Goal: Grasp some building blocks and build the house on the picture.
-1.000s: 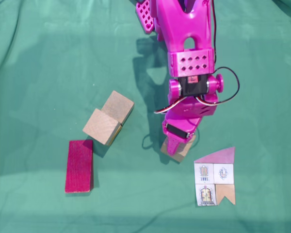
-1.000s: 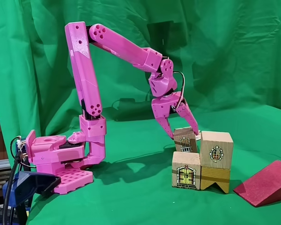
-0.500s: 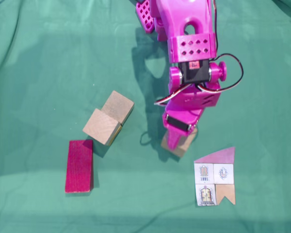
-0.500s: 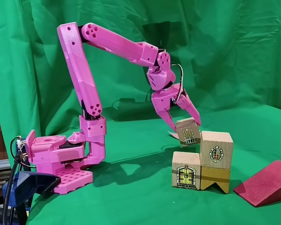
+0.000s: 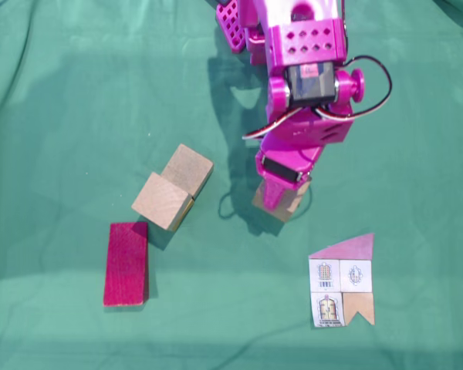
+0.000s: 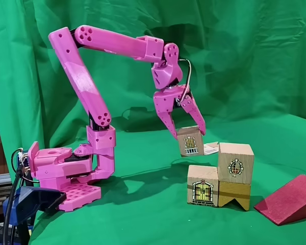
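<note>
Stock at this moment, as I count it from my own magenta arm.

1. Jaws: closed part-way on one wooden cube, one finger on each side of it. In the side fixed view the cube hangs clear of the counter, a little tilted, with a barred window drawing on its near face. In the top fixed view the same cube shows half hidden under my fingers, its shadow on the green cloth to the left.

2. Building blocks set down, side fixed view: a cube with a door drawing on the cloth; touching its right side, a tan block with a notch cut in its underside; on top of that, a cube with a round window drawing. My held cube is above and to the left of this group, apart from it.

3. Same group, top fixed view: two plain cube tops, touching, one farther and one nearer, left of my jaws.

4. Dark-red block: a flat rectangle from above, near-left of the cubes, one corner just beside them; a sloped wedge from the side, on the cloth right of the group.

5. Picture card: flat on the cloth, near-right of my jaws in the top fixed view, mauve roof over four squares, one tan and notched.

6. Base of the arm: far left in the side fixed view, with a blue-and-black device in front of it.
</note>
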